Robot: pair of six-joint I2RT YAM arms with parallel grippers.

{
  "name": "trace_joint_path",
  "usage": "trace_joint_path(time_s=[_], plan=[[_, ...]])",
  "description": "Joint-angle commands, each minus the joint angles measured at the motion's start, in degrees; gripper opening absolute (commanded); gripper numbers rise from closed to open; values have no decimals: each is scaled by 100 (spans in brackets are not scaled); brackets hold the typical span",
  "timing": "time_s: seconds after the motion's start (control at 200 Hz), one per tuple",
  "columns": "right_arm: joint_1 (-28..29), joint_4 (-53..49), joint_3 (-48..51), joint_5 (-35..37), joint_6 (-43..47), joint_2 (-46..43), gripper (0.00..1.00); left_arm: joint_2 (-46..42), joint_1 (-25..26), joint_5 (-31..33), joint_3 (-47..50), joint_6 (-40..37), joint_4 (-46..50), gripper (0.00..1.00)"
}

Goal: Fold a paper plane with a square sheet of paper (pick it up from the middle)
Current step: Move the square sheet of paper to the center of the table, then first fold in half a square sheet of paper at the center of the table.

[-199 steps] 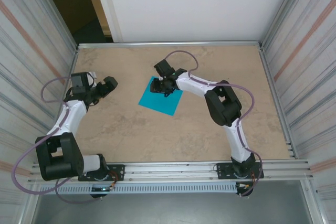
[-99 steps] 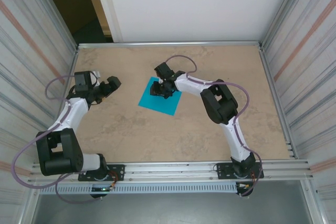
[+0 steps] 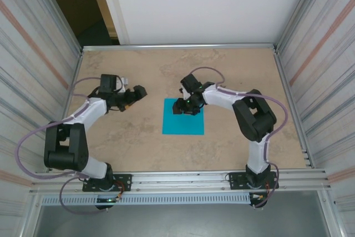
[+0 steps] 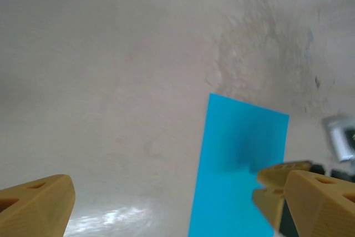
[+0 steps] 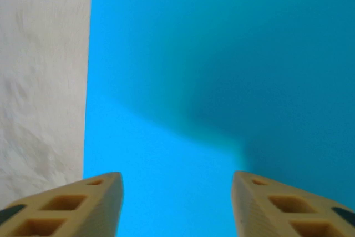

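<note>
The square sheet of paper (image 3: 183, 120), smooth, flat and turquoise, now lies squared to the edges mid-table; a second ago it sat skewed and farther left. The right gripper (image 3: 186, 107) hovers over its far edge, jaws apart, holding nothing. The left gripper (image 3: 136, 94), wide open, has moved closer over the mottled beige table (image 3: 238, 70).

One square sheet of paper (image 3: 183, 123), two hands (image 3: 138, 92) (image 3: 183, 107)
</note>
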State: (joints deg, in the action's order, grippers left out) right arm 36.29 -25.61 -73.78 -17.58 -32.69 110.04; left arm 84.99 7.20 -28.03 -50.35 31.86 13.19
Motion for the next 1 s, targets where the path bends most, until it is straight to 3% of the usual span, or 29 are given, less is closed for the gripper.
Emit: trace_joint_path(time_s=[0.0,0.115,0.336,0.551,0.792,0.872,0.997], plan=[[-376,117,420,396,-981,-771,61,229,504,-207,-298,272,-56,97],[-691,505,1135,321,-1487,-1185,61,624,1135,-249,-634,354,64,96],[-973,328,1423,14,-1176,-1319,54,1299,1881,-369,-1177,539,228,91],[-973,296,1478,-189,-1039,-1146,44,1751,1977,-530,-1288,588,219,79],[-983,248,1412,-97,-1011,-867,44,1971,2031,-501,-1368,550,253,69],[-984,248,1404,-95,-998,-774,45,2057,2040,-493,-1399,541,271,59],[-980,245,1393,-110,-973,-651,45,2190,2070,-459,-1458,532,294,59]])
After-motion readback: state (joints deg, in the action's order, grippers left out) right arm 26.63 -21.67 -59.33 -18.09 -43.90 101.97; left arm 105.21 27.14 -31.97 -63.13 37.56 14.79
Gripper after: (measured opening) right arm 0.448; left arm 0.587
